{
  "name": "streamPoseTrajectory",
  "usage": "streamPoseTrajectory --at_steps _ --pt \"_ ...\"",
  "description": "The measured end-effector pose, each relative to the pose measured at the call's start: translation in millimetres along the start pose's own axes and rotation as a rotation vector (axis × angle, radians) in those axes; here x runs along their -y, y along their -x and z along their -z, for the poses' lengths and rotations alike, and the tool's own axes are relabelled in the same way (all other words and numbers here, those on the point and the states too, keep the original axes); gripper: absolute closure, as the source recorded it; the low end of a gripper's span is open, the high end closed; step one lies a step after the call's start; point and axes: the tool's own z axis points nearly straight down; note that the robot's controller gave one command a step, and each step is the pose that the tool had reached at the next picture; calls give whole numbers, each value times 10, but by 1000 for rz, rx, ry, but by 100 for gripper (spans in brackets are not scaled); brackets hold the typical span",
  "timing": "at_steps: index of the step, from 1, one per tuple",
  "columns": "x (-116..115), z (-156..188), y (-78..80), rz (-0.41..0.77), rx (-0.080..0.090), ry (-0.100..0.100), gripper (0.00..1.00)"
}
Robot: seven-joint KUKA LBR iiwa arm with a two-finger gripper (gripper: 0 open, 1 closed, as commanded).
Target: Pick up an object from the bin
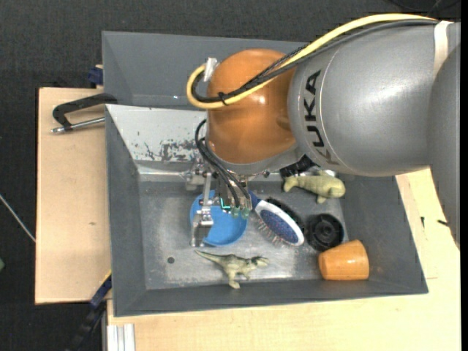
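In the camera view the arm (380, 86) comes in from the right, and its orange wrist cover (245, 108) hangs above the middle of the grey bin (146, 218). Below the cover the pincer (217, 221) is low over a blue round thing (225, 232) that lies on the bin floor left of centre. The pincer is released. One silver finger (199, 229) stands at the left edge of the blue thing and the other is at its upper right, so the blue thing lies partly between them. I cannot tell whether either one presses on it.

Seen from above, the blue thing is round. It has no plain long axis and points no clear way.

Just below it lies a tan toy dinosaur (234, 264), stretched left to right. Just to its right is a blue and white hairbrush (279, 224), slanting down to the right. Further right are a black round thing (324, 230), an orange cup (344, 260) and a pale yellow toy animal (318, 186).
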Motion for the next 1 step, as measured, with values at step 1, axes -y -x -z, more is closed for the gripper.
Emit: streamPoseTrajectory --at_steps 1 --pt "602 -1102 72 62 0 -3 0"
